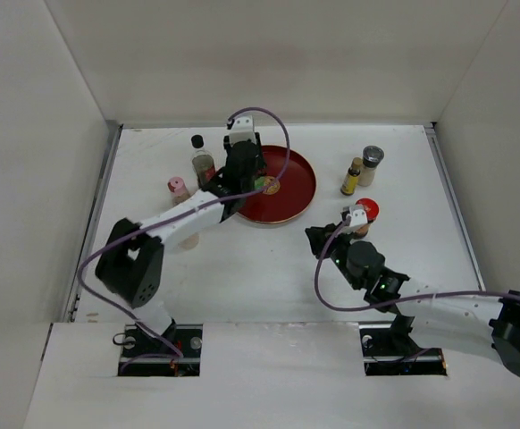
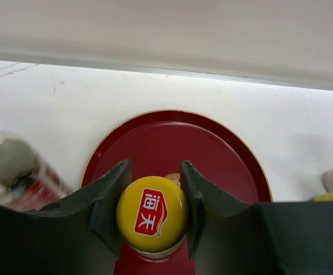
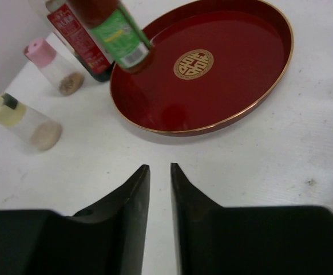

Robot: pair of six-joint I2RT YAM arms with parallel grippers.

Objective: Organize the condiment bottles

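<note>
My left gripper (image 1: 255, 180) is shut on the yellow cap (image 2: 153, 213) of the green yellow-capped bottle (image 1: 265, 186). It holds the bottle upright over the left part of the round red tray (image 1: 300, 192). The bottle also shows in the right wrist view (image 3: 121, 34). The tall clear black-capped bottle (image 1: 202, 159) and the pink-capped shaker (image 1: 179, 189) stand left of the tray. The cream shaker (image 3: 20, 120) stands nearer, partly hidden under the left arm. The yellow brown-capped bottle (image 1: 353, 176), the grey-lidded shaker (image 1: 370, 164) and the red-lidded jar (image 1: 365, 213) stand right of the tray. My right gripper (image 3: 159, 169) is empty, its jaws a narrow slit apart.
White walls enclose the table on three sides. The right arm lies low across the near right of the table, its gripper (image 1: 318, 239) just left of the red-lidded jar. The left arm stretches from its base to the tray.
</note>
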